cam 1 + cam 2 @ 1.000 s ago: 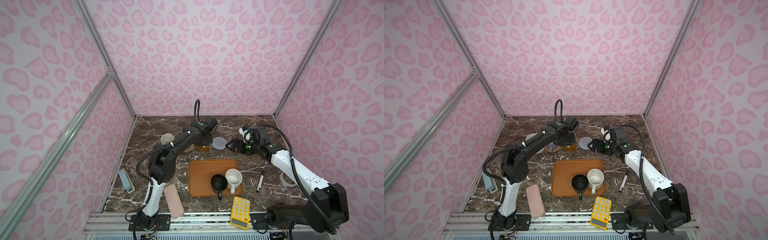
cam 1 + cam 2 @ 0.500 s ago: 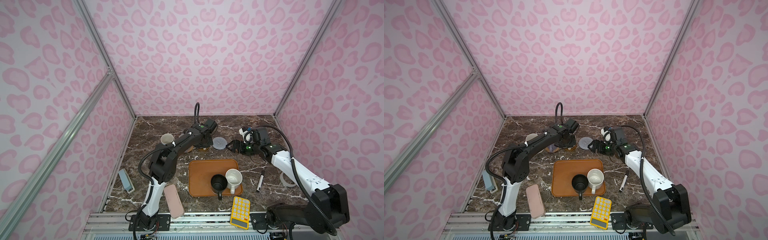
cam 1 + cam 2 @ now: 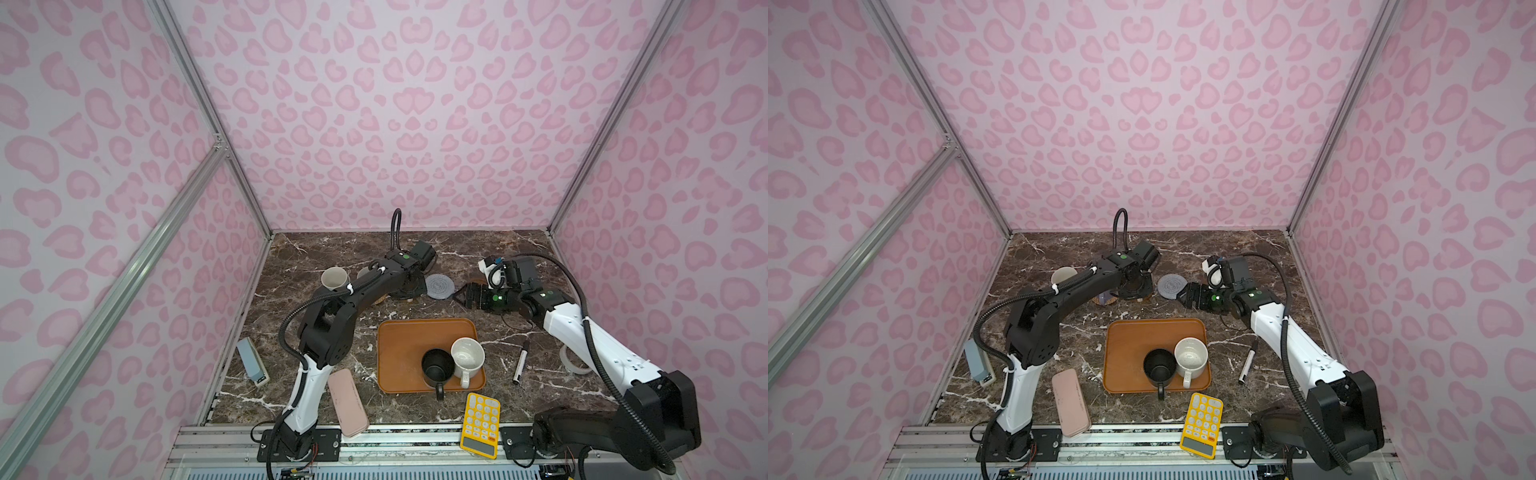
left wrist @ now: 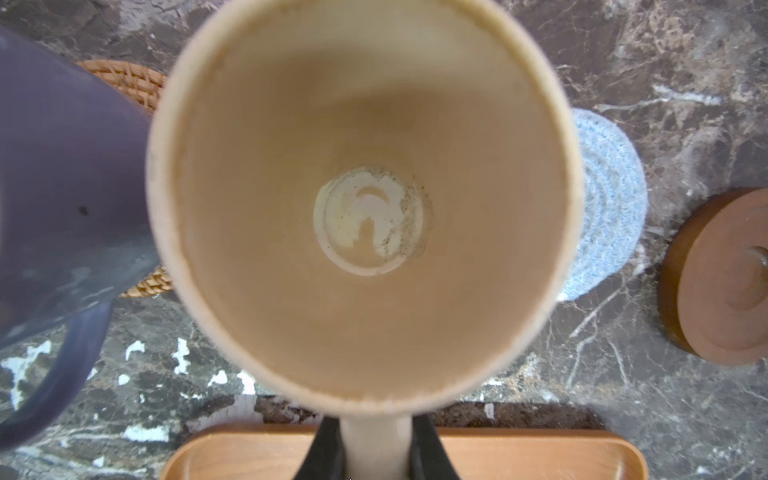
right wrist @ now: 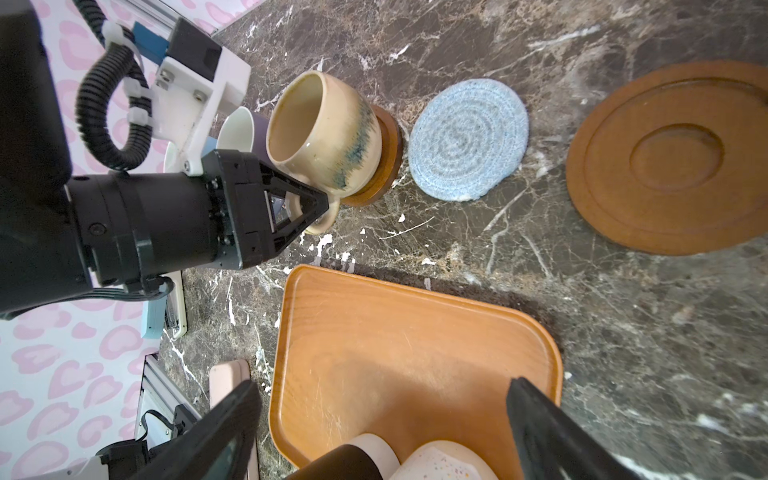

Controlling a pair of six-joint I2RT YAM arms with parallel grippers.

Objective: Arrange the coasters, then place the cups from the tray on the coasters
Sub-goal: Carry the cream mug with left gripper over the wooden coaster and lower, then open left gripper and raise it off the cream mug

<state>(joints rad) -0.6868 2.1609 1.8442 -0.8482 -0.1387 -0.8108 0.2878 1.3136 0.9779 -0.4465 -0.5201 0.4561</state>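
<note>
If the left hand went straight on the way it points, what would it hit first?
The left hand, gripping the cream-yellow rounded mug by its handle, points down. Its tips would probably meet the edge of the smooth brown round coaster under that mug, or marble tabletop beside it.

The walls (image 3: 395, 104) are pale pink with darker pink blotches, the table (image 3: 332, 249) dark brown marble veined white. The tray (image 3: 399, 345) is orange-brown. There is a black mug (image 3: 436, 365), a white mug (image 3: 467, 355) with fine specks, a cream mug (image 5: 328, 137) streaked blue-green and a purple mug (image 4: 62, 187). The grey-blue coaster (image 5: 467, 145) is woven in rings, the brown coaster (image 5: 673, 158) plain, the tan coaster (image 4: 124, 81) woven. The calculator (image 3: 482, 419) is yellow
</note>
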